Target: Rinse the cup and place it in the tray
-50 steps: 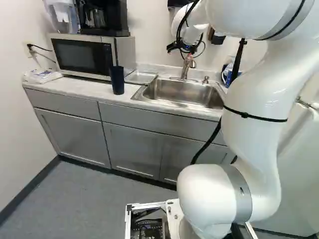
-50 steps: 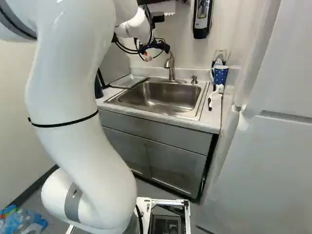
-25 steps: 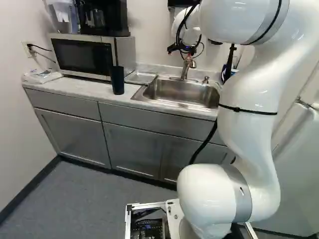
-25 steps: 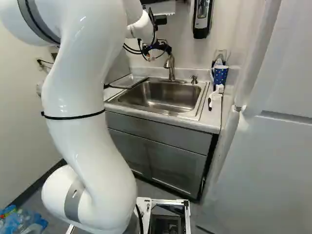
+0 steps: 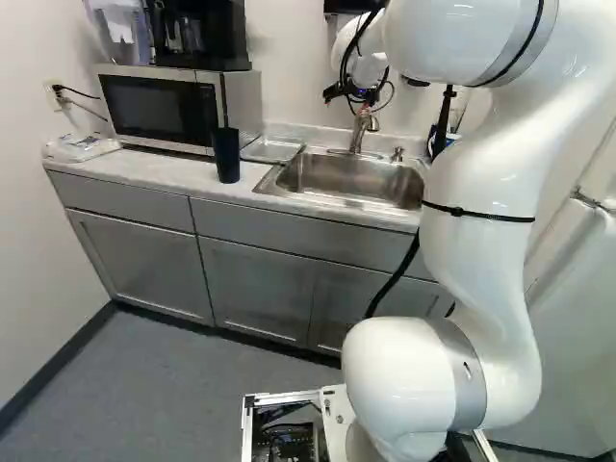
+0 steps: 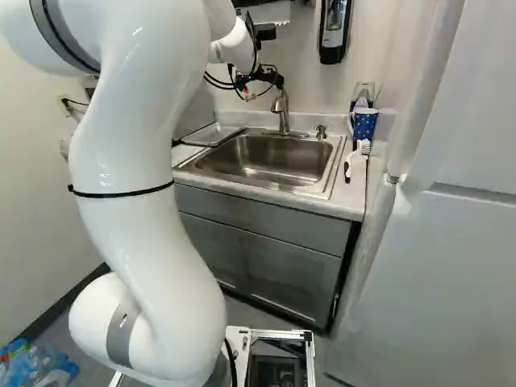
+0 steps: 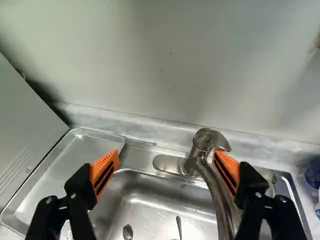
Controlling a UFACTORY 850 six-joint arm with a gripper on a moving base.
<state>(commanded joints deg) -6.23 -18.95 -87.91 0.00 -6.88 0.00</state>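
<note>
High by the faucet, my gripper is partly hidden by cables in the left base view. The wrist view has the gripper open, nothing between its pads; one orange finger overlaps the faucet handle, though contact cannot be told. A dark blue cup stands upright on the counter, left of the sink; my arm hides it in the right base view. The metal tray lies flat between microwave and sink. Below the fingers is the sink, holding spoon-like utensils.
The microwave carries a coffee maker. A soap dispenser hangs on the wall. Right of the sink are a spotted blue mug and a white brush. A tall white door or panel borders the right side.
Over the first half second my arm's upper links shifted left in the left base view and right in the right one, now covering the cup there. The gripper moved only slightly by the faucet.
</note>
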